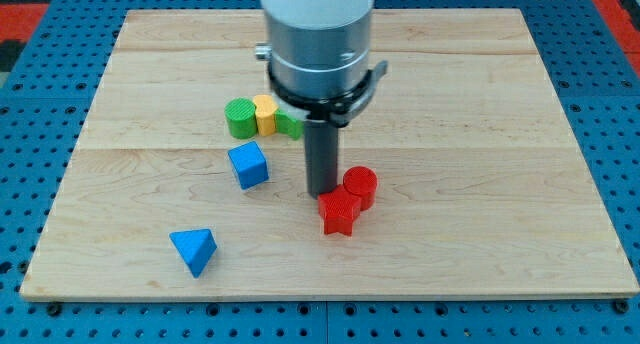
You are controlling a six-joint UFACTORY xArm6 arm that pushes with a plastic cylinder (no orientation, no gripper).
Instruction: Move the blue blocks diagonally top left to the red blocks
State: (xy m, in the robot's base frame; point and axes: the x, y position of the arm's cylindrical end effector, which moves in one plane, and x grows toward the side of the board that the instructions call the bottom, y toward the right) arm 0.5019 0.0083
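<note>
A blue cube point(248, 166) lies left of centre on the wooden board point(480, 134). A blue triangular block point(194, 250) lies lower left of it, near the view's bottom. A red cylinder point(360, 185) and a red star-like block point(339, 213) touch each other just right of centre. My tip point(321, 192) stands on the board just left of the red cylinder and above the red star-like block, well right of the blue cube.
A green cylinder point(241, 118), a yellow block point(265, 114) and another green block point(290, 123), partly hidden by the arm, form a row above the blue cube. The blue pegboard table point(30, 134) surrounds the board.
</note>
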